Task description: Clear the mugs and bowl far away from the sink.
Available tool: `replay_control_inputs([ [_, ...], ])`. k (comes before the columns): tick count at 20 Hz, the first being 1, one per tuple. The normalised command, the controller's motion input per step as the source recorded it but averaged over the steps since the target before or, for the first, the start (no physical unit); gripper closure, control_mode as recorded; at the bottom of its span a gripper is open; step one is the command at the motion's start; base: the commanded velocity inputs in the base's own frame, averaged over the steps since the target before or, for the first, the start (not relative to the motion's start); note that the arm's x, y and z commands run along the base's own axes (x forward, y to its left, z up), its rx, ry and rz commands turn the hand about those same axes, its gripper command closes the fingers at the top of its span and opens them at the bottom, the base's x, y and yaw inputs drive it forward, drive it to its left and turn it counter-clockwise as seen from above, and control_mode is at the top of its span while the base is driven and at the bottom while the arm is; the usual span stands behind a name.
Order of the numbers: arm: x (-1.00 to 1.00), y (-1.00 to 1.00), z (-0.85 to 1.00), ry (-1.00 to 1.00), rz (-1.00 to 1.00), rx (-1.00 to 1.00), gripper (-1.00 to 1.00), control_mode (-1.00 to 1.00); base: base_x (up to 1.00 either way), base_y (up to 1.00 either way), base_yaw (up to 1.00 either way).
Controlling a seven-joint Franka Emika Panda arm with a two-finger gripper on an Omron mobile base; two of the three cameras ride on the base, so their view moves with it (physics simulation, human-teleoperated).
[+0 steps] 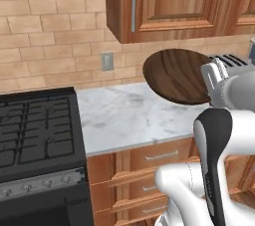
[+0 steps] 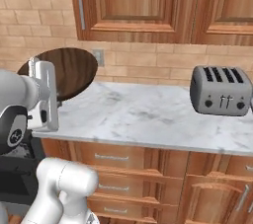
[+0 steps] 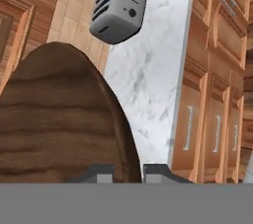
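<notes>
Right now the white marble surface [image 2: 148,114] is lying bare between the black gas stove [image 1: 35,130] and the grey four-slot toaster [image 2: 220,91], with wooden cabinets [image 2: 138,1] hanging above it. The wide, shallow dark brown wood-grain bowl [image 1: 177,75] is being carried in the air, tipped up on edge, above the surface and clear of it. The fingers [image 3: 126,172] are pinching its rim, nearly closed, one tip on each side of the thin wall as the hand view shows. No sink is in sight here, so judging by that the spot looks far enough away. To do the placing well: roll the wrist so the bowl is levelling out before it is coming down, since a tilted rim would be striking first and the bowl could be rocking or sliding. Aim for the open middle, away from the front edge and the toaster. Release only once the base is sitting flat.
</notes>
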Motion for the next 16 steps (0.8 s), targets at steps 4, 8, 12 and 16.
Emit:
replay_control_inputs([
  [4,0.00,0.00,0.00,0.00,0.00,0.00,1.00,1.00,0.80,-0.12,0.18],
  [8,0.00,0.00,0.00,0.00,0.00,0.00,1.00,1.00,0.25,0.00,0.12],
  [12,0.00,0.00,0.00,0.00,0.00,0.00,1.00,1.00,-0.01,-0.02,0.10],
  [16,0.00,0.00,0.00,0.00,0.00,0.00,1.00,1.00,-0.06,-0.01,0.09],
])
